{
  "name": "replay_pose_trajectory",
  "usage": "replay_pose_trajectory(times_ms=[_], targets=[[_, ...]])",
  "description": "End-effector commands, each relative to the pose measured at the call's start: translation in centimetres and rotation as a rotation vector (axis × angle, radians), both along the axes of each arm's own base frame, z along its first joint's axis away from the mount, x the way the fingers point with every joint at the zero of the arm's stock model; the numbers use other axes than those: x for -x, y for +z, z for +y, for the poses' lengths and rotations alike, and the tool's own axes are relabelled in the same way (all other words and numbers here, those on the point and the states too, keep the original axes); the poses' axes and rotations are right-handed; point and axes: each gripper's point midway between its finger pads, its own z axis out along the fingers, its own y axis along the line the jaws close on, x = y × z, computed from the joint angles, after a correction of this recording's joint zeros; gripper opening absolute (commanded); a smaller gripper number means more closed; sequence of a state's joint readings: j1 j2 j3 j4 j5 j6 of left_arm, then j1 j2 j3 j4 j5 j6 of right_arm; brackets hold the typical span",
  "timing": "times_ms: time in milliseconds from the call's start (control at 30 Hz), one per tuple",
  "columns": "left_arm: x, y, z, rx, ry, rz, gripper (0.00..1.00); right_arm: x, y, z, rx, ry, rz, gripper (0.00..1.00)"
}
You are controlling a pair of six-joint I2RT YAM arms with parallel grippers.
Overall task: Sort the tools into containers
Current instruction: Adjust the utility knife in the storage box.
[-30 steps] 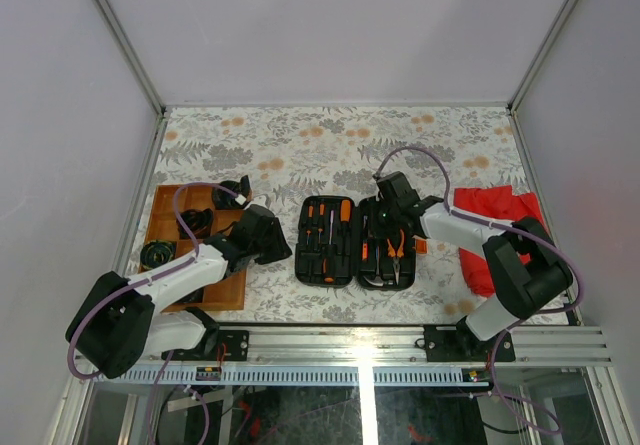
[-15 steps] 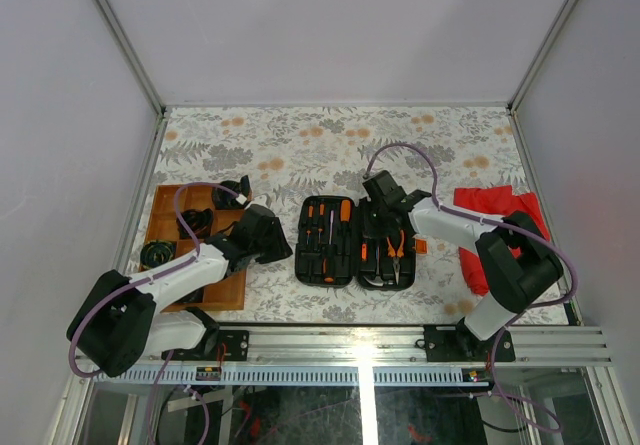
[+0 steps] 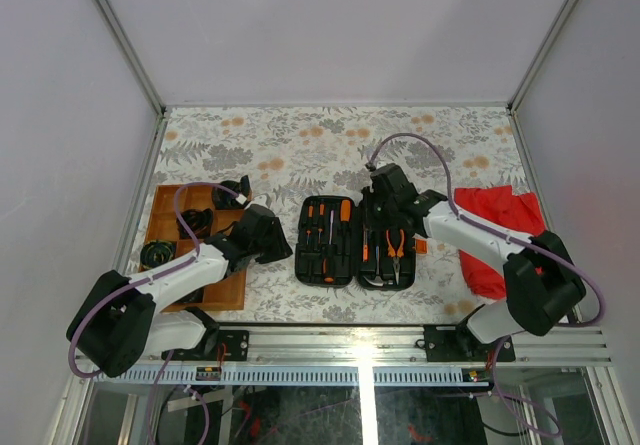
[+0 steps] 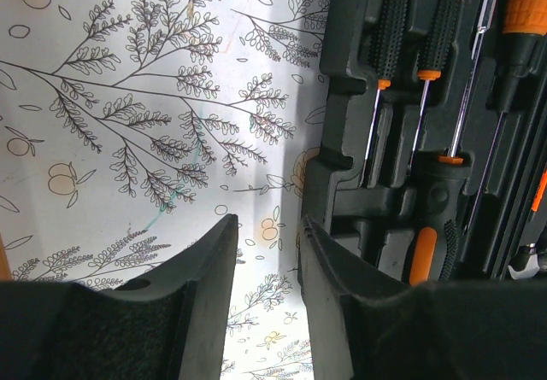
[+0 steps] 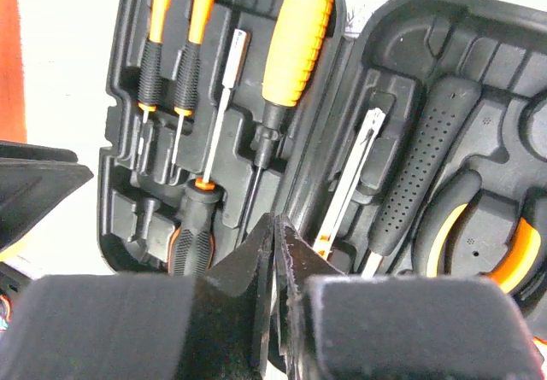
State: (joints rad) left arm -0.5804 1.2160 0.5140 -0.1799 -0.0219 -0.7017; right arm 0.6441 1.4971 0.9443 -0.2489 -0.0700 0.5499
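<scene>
Looks mostly sorted: orange-handled tools (image 5: 295,30) in open black moulded-plastic case (image 5: 115,166), unclear dark items (image 3: 157,255) in orange-brown wooden tray (image 3: 165,220). Left gripper (image 4: 269,235) part-open, right gripper (image 5: 275,226) pinched closed, both empty.

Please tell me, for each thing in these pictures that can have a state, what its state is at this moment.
tool case: open, lying flat, both halves facing up.
large orange screwdriver: seated in its slot in the case.
pliers: seated in the case.
wooden tray: dark items in some compartments.
red cloth: crumpled, on the table.
left gripper: jaws partly open, nothing between them.
right gripper: jaws closed, over the case.
</scene>
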Motion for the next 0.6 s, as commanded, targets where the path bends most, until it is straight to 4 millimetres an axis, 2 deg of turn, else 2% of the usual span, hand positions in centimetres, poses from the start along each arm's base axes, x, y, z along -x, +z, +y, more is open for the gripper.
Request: replay_pose_trajectory(times_ms=[0,200,367,567], targets=[[-0.9,1.1,-0.4,0.030,0.006,-0.044,0.34,-1.0,2.0,-0.3,0.000,-0.041,-0.083,0.07],[-0.9,1.1,-0.5,0.035,0.003,-0.042,0.34,-0.8,0.2,-1.8,0.114,-0.058,-0.031,0.07],[-0.8,1.0,-0.4,0.033,0.004,-0.039,0.34,-0.6,-1.3,-1.1,0.119,-0.019,0.016,0.07],[-0.8,0.9,-0.4,0.032,0.003,-0.038,0.34,-0.9,-2.2,-0.6,0.129,-0.002,0.038,0.07]])
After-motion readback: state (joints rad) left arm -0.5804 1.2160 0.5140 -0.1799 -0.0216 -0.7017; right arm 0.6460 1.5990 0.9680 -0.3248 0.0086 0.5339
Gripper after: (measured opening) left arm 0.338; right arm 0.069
